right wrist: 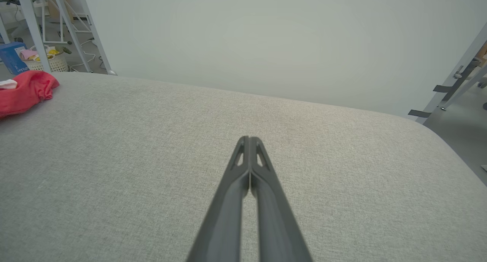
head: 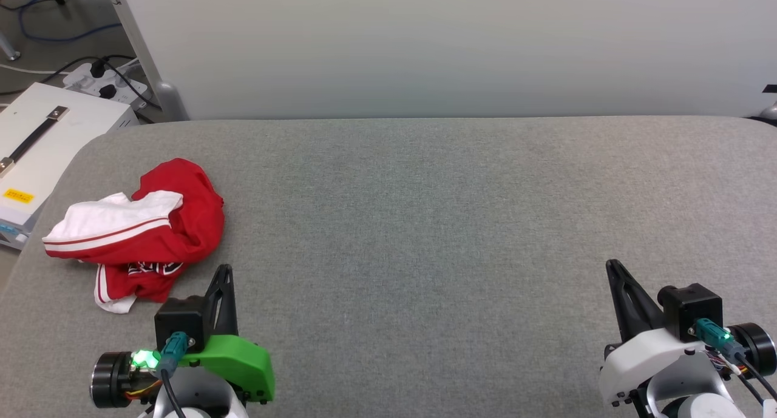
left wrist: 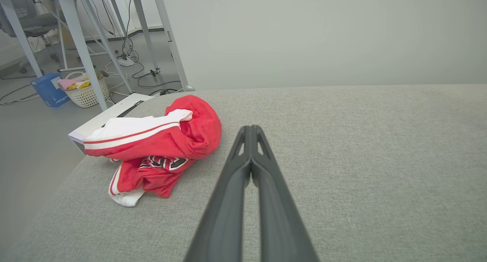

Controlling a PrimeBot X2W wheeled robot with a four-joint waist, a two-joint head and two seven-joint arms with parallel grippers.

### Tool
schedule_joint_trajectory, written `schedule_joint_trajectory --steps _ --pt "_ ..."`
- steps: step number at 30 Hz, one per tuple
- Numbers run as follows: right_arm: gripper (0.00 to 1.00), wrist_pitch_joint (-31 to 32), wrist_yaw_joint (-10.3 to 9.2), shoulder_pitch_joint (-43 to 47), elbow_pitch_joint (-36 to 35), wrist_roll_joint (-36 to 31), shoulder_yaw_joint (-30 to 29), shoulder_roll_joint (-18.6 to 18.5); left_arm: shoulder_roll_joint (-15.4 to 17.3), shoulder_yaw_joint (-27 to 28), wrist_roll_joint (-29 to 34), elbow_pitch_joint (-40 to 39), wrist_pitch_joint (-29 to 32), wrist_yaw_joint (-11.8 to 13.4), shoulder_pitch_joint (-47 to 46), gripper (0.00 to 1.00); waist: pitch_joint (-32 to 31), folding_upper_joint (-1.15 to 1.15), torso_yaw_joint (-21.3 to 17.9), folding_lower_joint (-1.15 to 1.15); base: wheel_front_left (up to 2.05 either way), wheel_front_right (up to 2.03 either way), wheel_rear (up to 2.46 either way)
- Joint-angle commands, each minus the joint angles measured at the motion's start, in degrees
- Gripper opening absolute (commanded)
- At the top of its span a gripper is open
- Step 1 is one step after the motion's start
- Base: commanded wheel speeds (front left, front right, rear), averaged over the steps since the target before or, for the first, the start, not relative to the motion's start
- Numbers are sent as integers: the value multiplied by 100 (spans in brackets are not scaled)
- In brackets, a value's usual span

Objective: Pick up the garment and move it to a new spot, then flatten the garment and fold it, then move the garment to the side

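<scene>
The garment (head: 152, 230) lies crumpled in a heap at the left end of the grey table (head: 425, 224): red cloth, a white sleeve with striped trim on top, black lettering peeking out below. The left wrist view has the garment (left wrist: 159, 148) just left of my fingertips. My left gripper (head: 226, 269) sits near the front edge, just right of the heap, shut and holding nothing, fingers (left wrist: 251, 131) pressed together. At the front right my right gripper (head: 612, 265) is shut and holds nothing, fingers (right wrist: 249, 140) touching. The garment (right wrist: 23, 92) lies far off to its left.
A white box (head: 36, 145) with a black handle stands off the table's left end, cables and a power strip (head: 109, 78) behind it. A pale wall panel (head: 425, 42) backs the table. A basket (left wrist: 83, 92) and blue box (left wrist: 49, 89) sit on the floor.
</scene>
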Motion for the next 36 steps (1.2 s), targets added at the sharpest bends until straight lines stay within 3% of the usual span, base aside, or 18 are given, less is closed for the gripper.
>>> schedule_joint_trajectory --steps 1,15,16,36 --pt "0 17 -5 -94 -25 -55 -1 8 -24 6 48 -14 -4 -21 -98 0 0 0 0 0 0 0 0" --pt "0 17 -5 -94 -25 -55 -1 8 -24 6 48 -14 -4 -21 -98 0 0 0 0 0 0 0 0" --pt "100 0 0 0 0 0 0 0 0 -1 0 0 0 0 0 100 0 0 0 0 0 0 0" --pt "100 -193 -1 -5 -72 248 -115 1 -2 -12 -102 -18 -195 84 2 100 7 0 0 0 0 0 0"
